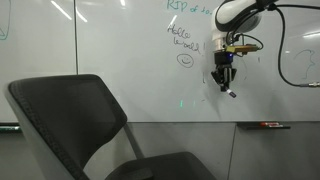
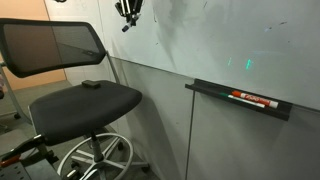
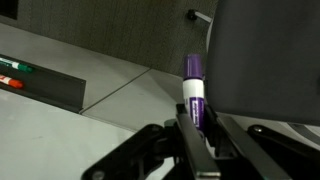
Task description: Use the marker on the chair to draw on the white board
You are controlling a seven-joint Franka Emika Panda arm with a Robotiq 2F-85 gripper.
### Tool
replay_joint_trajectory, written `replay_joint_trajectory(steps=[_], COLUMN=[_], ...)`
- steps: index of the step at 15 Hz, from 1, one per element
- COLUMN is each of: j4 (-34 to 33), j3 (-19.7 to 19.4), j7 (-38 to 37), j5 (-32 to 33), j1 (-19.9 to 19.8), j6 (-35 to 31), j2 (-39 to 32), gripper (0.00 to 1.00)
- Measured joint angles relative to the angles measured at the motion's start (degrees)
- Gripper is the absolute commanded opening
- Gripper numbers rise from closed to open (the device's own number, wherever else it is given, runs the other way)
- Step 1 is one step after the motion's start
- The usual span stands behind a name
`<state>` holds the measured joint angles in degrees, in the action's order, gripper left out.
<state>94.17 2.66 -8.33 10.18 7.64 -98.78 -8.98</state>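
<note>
**A:** What is the biggest thing here, and where does the job stand?

**B:** The very large, glossy white wall board (image 1: 130, 45) with green handwriting fills the background. The drawing step looks to be in hand, since the pen is off the seat and up at the board.

**A:** And the seat?

**B:** The big dark grey-black chair (image 1: 68, 115) with its broad curved backrest sits at 7 o'clock in an exterior view, well apart from the arm.

**A:** The tool?

**B:** The black two-fingered tool (image 1: 225, 80) hangs at 2 o'clock, just to the 3 o'clock side of the small dark smiley face (image 1: 185, 60). Its jaws are drawn tight, pinching the slim purple marker (image 3: 194, 88) with a white band. The marker pokes out beyond the fingertips.

**A:** Is it touching the board?

**B:** I cannot tell. In an exterior view the marker (image 1: 229, 91) slants toward 5 o'clock, close to the surface.

**A:** And next?

**B:** I'd say the tip needs light, steady pressure on a bare patch, then a sideways drag without loosening the pinch.
</note>
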Motion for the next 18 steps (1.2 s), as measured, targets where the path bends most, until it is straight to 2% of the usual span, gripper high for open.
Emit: replay_joint_trajectory(steps=[5, 13, 18], j4=[0.3, 1.6, 1.2], j3=[-0.1, -0.6, -1.3], j7=[-0.7, -5.4, -6.9], j5=[2.0, 9.3, 12.1], j1=[-0.3, -0.7, -0.7], j6=[-3.0, -14.6, -17.1], j2=[-0.8, -6.1, -6.9], gripper=[0.06, 0.06, 0.06])
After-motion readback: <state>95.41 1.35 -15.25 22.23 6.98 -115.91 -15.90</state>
